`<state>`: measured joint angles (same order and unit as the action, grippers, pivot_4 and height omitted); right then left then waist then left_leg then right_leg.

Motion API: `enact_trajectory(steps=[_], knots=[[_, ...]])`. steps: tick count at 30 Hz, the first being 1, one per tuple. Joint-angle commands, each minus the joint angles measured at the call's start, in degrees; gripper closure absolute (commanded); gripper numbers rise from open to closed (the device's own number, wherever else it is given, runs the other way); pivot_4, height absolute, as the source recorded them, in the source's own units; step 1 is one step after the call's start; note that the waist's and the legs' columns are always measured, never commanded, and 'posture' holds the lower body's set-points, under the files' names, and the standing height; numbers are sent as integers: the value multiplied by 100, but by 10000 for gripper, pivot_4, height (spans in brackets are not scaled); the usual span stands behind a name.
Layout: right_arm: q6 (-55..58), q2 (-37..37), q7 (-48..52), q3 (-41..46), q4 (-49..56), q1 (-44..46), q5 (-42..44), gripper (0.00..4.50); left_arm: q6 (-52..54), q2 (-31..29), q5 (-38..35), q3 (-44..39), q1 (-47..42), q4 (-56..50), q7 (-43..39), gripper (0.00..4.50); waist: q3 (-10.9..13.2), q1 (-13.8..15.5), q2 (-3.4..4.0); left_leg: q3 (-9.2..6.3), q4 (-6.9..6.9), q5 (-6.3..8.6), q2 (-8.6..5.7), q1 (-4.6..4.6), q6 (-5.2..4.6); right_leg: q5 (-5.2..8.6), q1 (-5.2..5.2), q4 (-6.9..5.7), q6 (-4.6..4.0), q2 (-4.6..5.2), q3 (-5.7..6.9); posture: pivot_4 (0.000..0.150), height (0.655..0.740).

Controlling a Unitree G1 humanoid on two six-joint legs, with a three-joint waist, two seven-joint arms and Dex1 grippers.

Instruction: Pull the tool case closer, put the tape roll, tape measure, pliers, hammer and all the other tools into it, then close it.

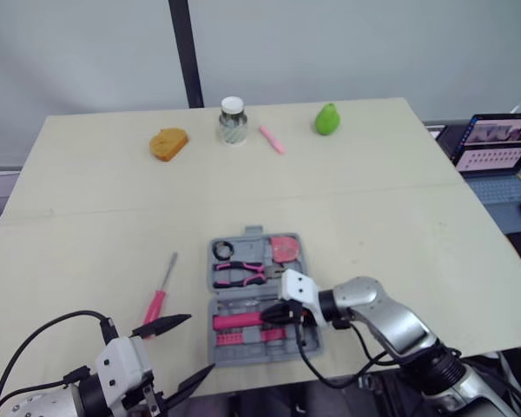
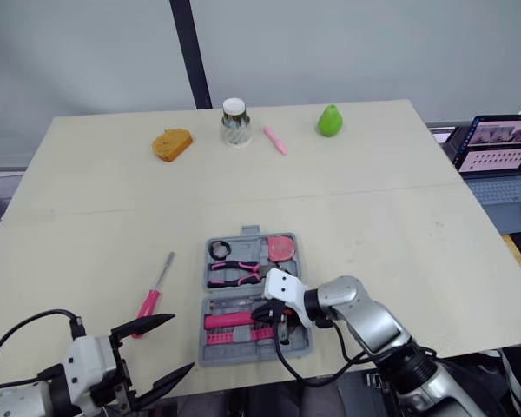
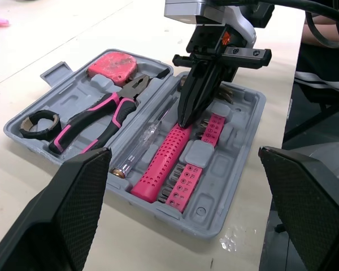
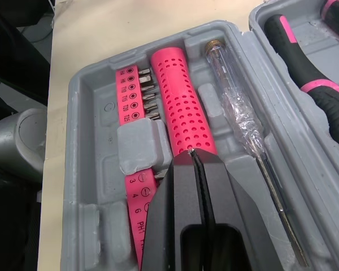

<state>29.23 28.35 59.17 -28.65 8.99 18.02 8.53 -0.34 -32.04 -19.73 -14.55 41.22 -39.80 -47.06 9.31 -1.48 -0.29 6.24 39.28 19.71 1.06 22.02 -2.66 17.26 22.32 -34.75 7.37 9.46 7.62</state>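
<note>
Right tool (image 3: 184,124) has its two black fingers pressed together, tips down on the end of the pink dotted handle (image 3: 161,166) in the near half of the case (image 3: 244,138). It clamps nothing that I can see. Left tool (image 1: 200,343) hangs at the lower left of the head view with its fingers wide apart, holding nothing.

The grey case lies open in the lower middle of the head view, near the front edge of the bench (image 1: 373,226). Its far half holds the tape roll (image 3: 38,123), the pliers (image 3: 96,116) and the pink tape measure (image 3: 114,66). A clear tester (image 3: 144,144) and two bit strips (image 3: 186,180) lie beside the dotted handle.

One pink-handled screwdriver (image 1: 161,291) lies on the bench, left of the case and apart from it. It is probably light and stiff, and its round handle may roll. The pink grip looks the best place to take hold.

The case looks like light moulded plastic, so it could slide when pushed. For closing, the far half's outer edge seems the place to lift.

The bit strips carry small size marks; T20, T25, 3, 4, 6 and PH seem legible. No brand name is readable.
</note>
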Motion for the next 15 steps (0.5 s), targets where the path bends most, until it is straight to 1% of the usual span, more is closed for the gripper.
enact_trajectory(steps=[1,12,14,15], knots=[[350,48,-145,-202,-389,-181,-208,44762,-14,-21,-2,51,-16,-85,26,0,-2,0,0,0,0,0,0,-1,0,0,0,0,0,0,0,1500,7400],[179,-4,-149,-230,-653,-345,-251,44762,32,-37,-5,51,-61,-96,29,0,-47,-7,6,1,-8,3,5,-8,5,2,-4,5,-5,-1,0,1500,7400],[76,14,-146,-263,-789,-380,-311,44762,41,-39,-6,50,-64,-102,29,0,-46,-4,8,1,-13,5,6,-24,6,3,-21,12,-6,-1,1,1500,7400],[59,8,-143,-276,-828,-379,-320,44762,45,-40,-8,48,-64,-102,28,0,-44,-4,18,1,-19,10,10,-49,9,4,-47,27,-7,0,3,1500,7400]])
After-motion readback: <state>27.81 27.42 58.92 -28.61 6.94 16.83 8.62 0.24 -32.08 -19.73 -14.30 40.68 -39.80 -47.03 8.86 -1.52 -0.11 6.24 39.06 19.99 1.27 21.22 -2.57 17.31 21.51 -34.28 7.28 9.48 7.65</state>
